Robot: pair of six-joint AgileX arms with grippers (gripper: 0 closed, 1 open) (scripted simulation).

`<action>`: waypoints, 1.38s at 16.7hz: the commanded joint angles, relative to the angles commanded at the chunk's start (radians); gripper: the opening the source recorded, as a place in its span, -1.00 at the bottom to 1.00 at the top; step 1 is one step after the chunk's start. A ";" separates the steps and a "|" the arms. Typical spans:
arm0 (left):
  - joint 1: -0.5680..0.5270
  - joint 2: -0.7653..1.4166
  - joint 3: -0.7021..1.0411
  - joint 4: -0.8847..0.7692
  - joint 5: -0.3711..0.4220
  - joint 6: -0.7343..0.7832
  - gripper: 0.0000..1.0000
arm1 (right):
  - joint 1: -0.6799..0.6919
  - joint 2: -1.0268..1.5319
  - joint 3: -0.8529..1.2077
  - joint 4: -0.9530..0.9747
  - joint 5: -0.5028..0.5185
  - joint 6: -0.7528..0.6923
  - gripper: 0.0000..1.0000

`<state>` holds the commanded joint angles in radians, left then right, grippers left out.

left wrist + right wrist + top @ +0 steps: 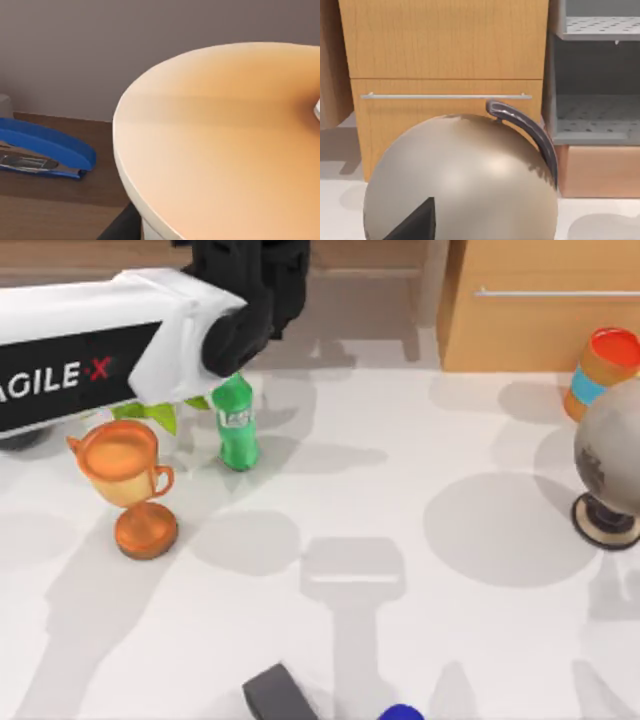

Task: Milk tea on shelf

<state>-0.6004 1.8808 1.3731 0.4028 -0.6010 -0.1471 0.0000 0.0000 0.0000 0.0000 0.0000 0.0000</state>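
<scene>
Milk tea [220,140] upright on shelf [55,200]

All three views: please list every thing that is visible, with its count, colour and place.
milk tea: one, tan top close under the left wrist camera, above the shelf
shelf: one, brown wood, at the table's far edge
stapler: one, blue, lying on the shelf
trophy goblet: one, orange, table's left
bottle: one, green, beside the goblet
small cup: one, orange with blue band, far right
globe: one, grey, right edge, on a dark base
cabinet: one, light wood, metal bar handle, far right
dark object: one, grey, near edge
table: one, white
left arm: white, far left, reaching to the shelf
</scene>
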 joint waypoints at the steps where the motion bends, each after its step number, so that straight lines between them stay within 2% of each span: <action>1: 0.033 -0.015 0.005 -0.032 0.024 0.007 -1.00 | 0.000 0.000 0.000 0.000 0.000 0.000 1.00; 6: 0.166 -0.051 0.057 -0.180 0.147 0.043 -1.00 | 0.000 0.000 0.000 0.000 0.000 0.000 1.00; 10: 0.213 -0.041 0.128 -0.261 0.239 0.074 -1.00 | 0.000 0.000 0.000 0.000 0.000 0.000 1.00; 13: 0.230 -0.028 0.169 -0.293 0.280 0.089 -1.00 | 0.000 0.000 0.000 0.000 0.000 0.000 1.00; 20: 0.227 -0.030 0.172 -0.296 0.283 0.092 -1.00 | 0.000 0.000 0.000 0.000 0.000 0.000 1.00; 23: 0.209 -0.047 0.129 -0.270 0.228 0.095 -1.00 | 0.000 0.000 0.000 0.000 0.000 0.000 1.00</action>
<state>-0.3911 1.8334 1.5020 0.1325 -0.3732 -0.0522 0.0000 0.0000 0.0000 0.0000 0.0000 0.0000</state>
